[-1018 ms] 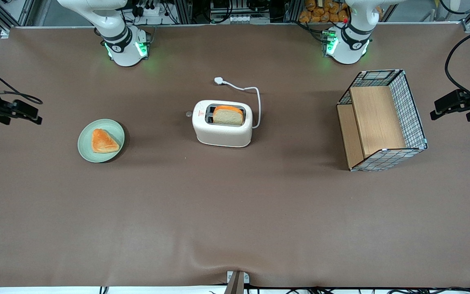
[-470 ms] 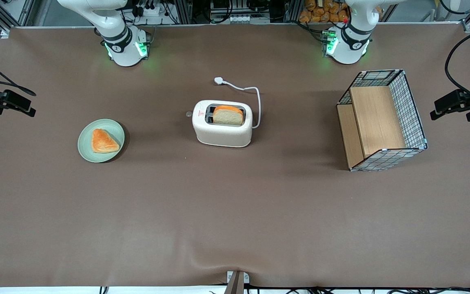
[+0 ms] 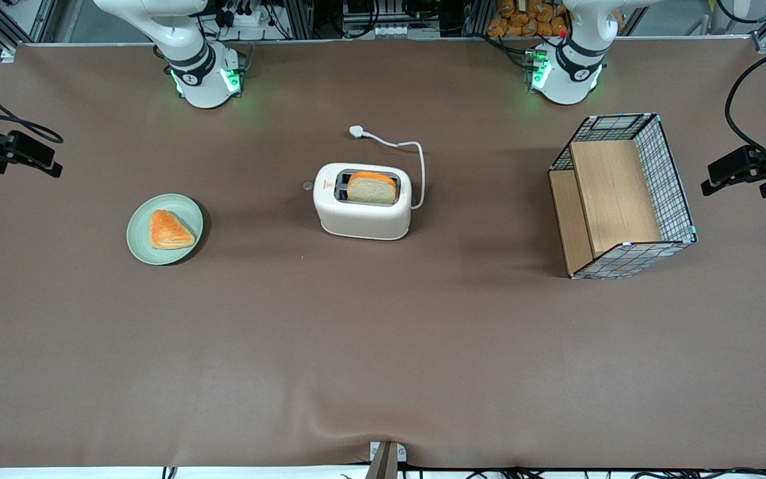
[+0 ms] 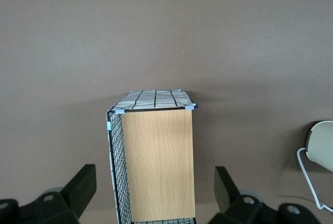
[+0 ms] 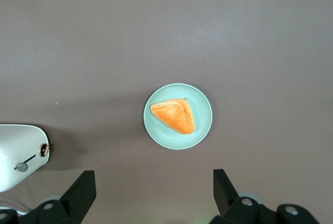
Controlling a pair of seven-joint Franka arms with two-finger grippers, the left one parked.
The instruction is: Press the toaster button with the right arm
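The right arm's gripper hangs high over the working arm's end of the table, well apart from the toaster, and its 2 fingers stand wide with nothing between them. The toaster sits near the middle of the brown table, a slice of bread standing in 1 of its slots. The toaster button, a small grey knob, pokes out of the narrow end that faces the working arm; on the wrist camera that same end shows the button with a lever just beside it.

Here is the danger: with fingers spread this wide, a push could straddle the little knob and miss it, or catch the lever instead. The toaster looks light and stands free, so a sideways shove on that end would likely slide it rather than press anything.

Between gripper and toaster lies the green plate with a pastry on it, so a low sweep could clip it. Otherwise the path looks open. The white cord trails off the toaster's opposite end, and the wire basket stands toward the parked arm's end, both out of the way.
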